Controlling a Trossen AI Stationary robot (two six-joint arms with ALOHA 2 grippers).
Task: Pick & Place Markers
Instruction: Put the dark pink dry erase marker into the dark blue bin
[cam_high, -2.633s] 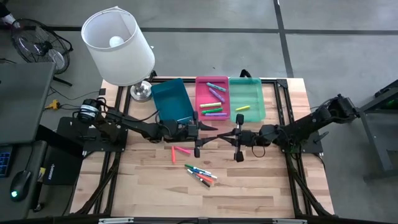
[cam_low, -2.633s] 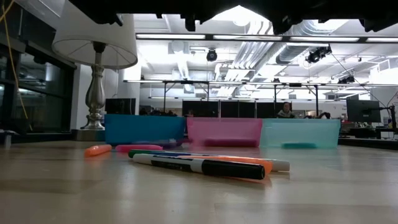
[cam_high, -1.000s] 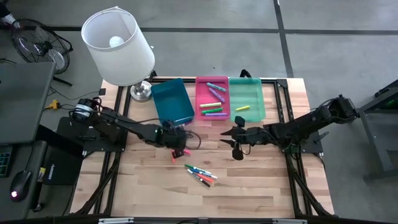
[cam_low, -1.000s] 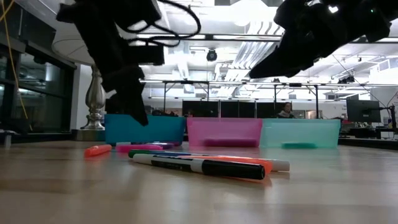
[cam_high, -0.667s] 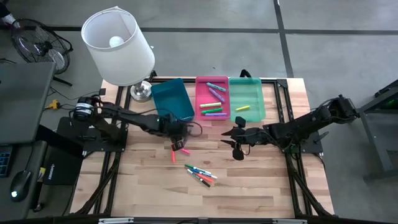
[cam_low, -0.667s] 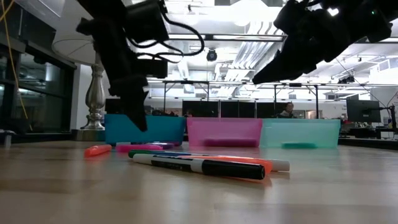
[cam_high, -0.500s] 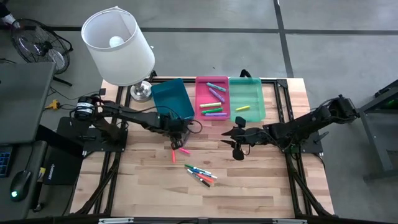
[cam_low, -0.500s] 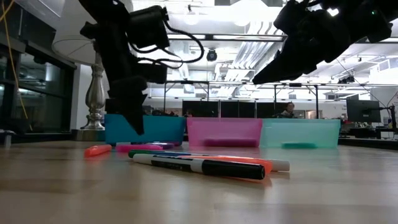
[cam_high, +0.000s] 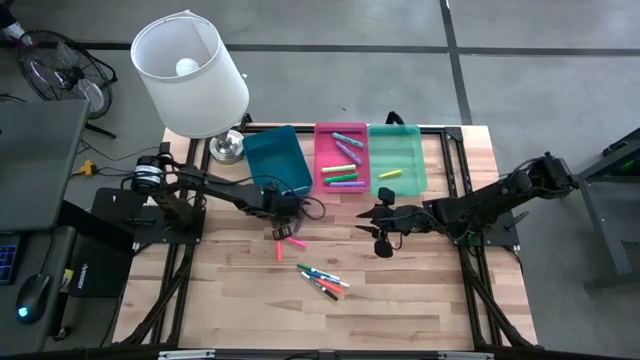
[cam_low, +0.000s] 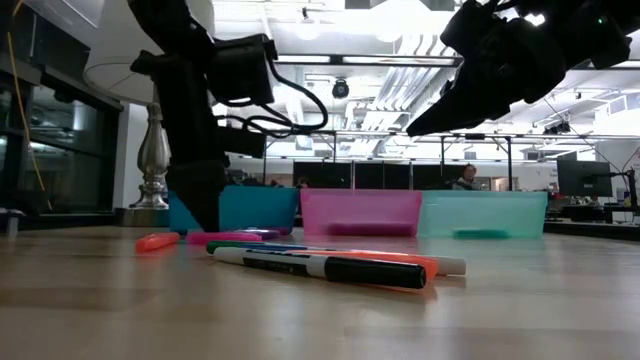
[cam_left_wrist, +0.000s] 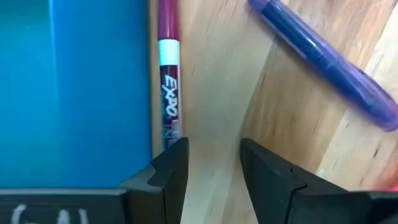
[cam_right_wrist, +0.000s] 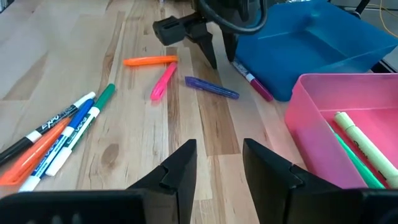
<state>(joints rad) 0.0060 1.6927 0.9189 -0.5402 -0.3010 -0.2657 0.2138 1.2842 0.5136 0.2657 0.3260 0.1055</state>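
The left arm reaches low across the pale wooden bench (cam_high: 420, 300) from its left side, its left tool (cam_high: 284, 212) pointing down at the near corner of the blue rectangular plastic tray (cam_high: 275, 160). The two dark fingers (cam_left_wrist: 169, 168) stand a narrow gap apart with only bare wood between them, holding nothing. Beside them a maroon Expo marker (cam_left_wrist: 168, 93) lies flat with its long axis running along the blue tray's wall, touching or just beside it. A purple marker (cam_left_wrist: 323, 59) lies just beyond, angled away from the maroon one. Near the tool, an orange marker (cam_high: 278, 247) and a pink marker (cam_high: 294, 241) lie flat on the bench, forming a shallow V.

Further toward the front, a cluster of markers (cam_high: 323, 282), white-barrelled with green, blue, orange and black parts, lies roughly parallel on a slant.

The pink rectangular plastic tray (cam_high: 325, 132) holds several markers lying mostly crosswise, and the green rectangular plastic tray (cam_high: 410, 135) holds one yellow marker (cam_high: 390, 174).

The right arm stretches in from the right, hanging above the bench, its right tool (cam_high: 381, 226) parted moderately and empty, facing the left tool
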